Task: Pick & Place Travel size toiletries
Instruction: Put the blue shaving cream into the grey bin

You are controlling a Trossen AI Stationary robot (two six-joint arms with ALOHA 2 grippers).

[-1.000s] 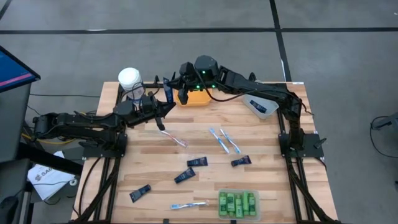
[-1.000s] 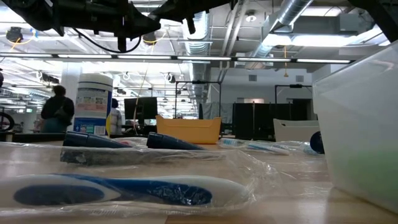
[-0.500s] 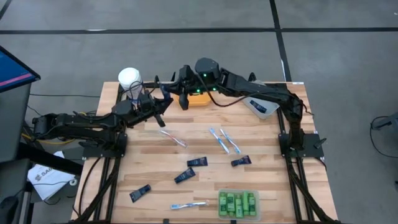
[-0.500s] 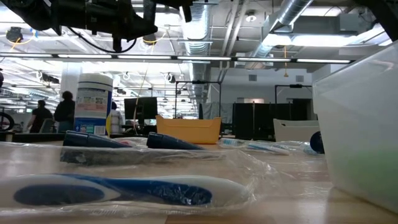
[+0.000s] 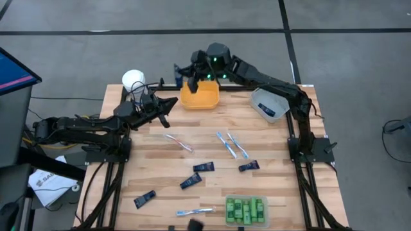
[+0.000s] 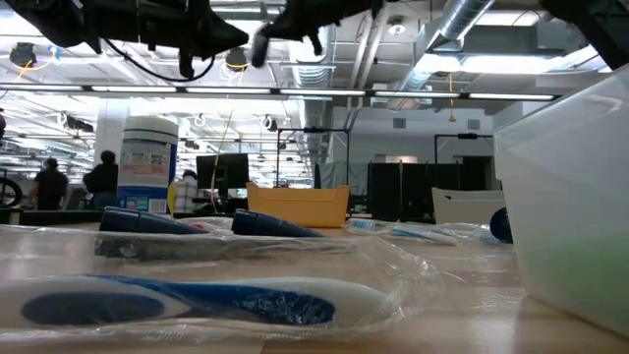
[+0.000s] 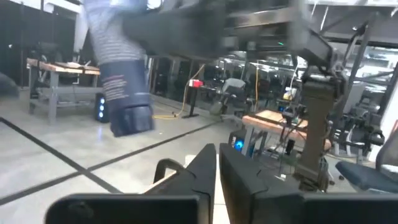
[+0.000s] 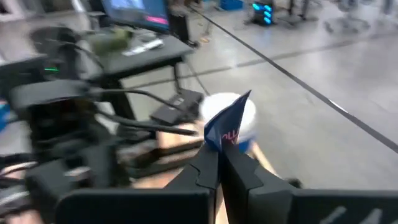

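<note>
Now, right gripper [image 8: 217,163]: pinches navy tube [image 8: 226,123] by its end, above orange bin [image 5: 199,96].
Tube: flat, dark, crimped edge.
Left gripper [image 7: 217,163]: closed, empty.

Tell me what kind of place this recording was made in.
Probably a large open robotics lab or workshop. The low view shows exposed ceiling ducts and strip lights, more workbenches and monitors behind, and people standing in the distance. The wooden table sits on a bare concrete floor.
</note>
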